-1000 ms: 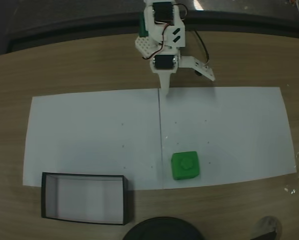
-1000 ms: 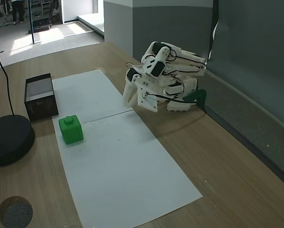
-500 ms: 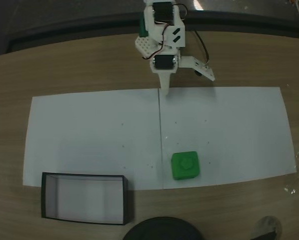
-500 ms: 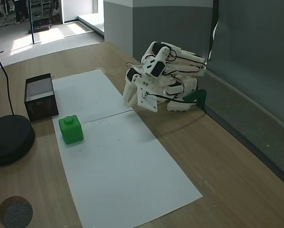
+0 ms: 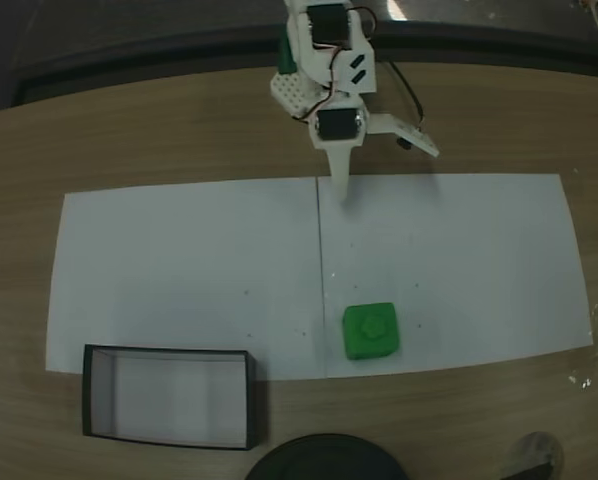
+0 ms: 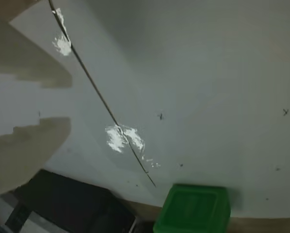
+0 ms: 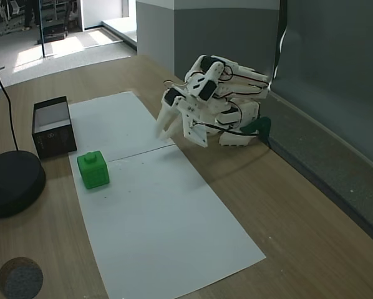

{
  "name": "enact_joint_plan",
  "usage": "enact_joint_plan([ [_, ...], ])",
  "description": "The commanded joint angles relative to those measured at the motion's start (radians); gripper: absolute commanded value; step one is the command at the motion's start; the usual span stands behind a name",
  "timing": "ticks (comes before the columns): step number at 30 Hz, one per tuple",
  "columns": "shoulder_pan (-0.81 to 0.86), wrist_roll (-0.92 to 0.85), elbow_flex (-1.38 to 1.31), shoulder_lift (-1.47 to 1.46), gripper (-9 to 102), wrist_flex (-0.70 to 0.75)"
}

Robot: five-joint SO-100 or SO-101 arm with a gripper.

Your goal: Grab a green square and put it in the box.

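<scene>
A wooden table (image 5: pixel 159 130) carries two white paper sheets (image 5: pixel 189 270) laid edge to edge. In a fixed view looking down, the box (image 5: pixel 169 397) sits at lower left on the bare wood just below the paper's edge, the green square (image 5: pixel 370 331) rests on the right sheet near its lower edge, well apart from the box, and the white arm (image 5: pixel 324 60) folds at top centre. Its gripper (image 5: pixel 387 165) hangs above the paper's far edge, jaws barely open and holding nothing.
</scene>
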Motion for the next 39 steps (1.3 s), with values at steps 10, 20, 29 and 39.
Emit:
enact_joint_plan([
  [10,-0.118,0.091,-0.222,-0.063,31,-0.232],
  [20,-0.249,0.091,-0.663,-0.796,36,-0.184],
  [29,-0.135,0.1,-1.236,-1.565,37,-0.034],
  [39,-0.069,0.092,-1.717,-2.003,37,0.199],
])
